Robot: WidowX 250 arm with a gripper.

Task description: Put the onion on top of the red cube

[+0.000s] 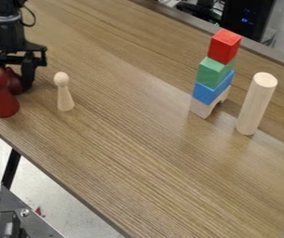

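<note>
The gripper (15, 73) hangs at the upper left, its grip impossible to tell. The onion (15, 82) is just beside it, partly behind a red peg figure (4, 100). A pale wooden figure (63, 93) stands near. Well apart, the red cube (224, 46) tops a block stack beside a wooden cylinder (256, 104).

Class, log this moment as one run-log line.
claw: upper left, by dark red onion; grip: unclear; red cube: atop stack; onion on cube: not yet
</note>
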